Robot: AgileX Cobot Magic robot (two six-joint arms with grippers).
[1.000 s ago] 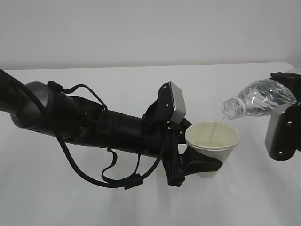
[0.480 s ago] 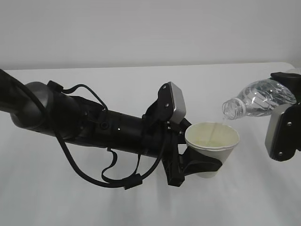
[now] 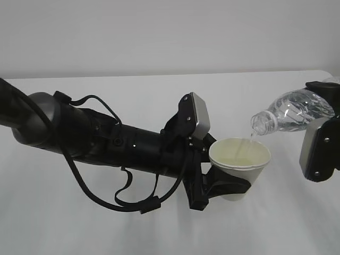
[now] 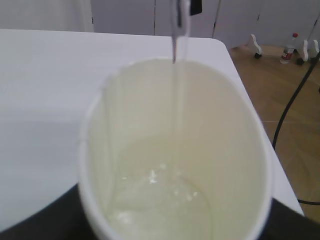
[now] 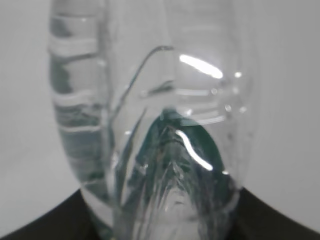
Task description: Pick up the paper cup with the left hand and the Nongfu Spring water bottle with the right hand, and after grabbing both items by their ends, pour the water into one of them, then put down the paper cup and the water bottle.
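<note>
The paper cup, at centre right of the exterior frame, sits upright clamped in the left hand above the white table, while the right hand at the right edge grips the tilted Nongfu Spring water bottle, its water streaming into the cup.

Cream paper cup, clear bottle

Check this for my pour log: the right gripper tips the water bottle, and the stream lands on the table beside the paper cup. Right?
Not quite. The stream of water falls inside the paper cup, not beside it; the left wrist view shows it. The right gripper does tip the water bottle.
</note>
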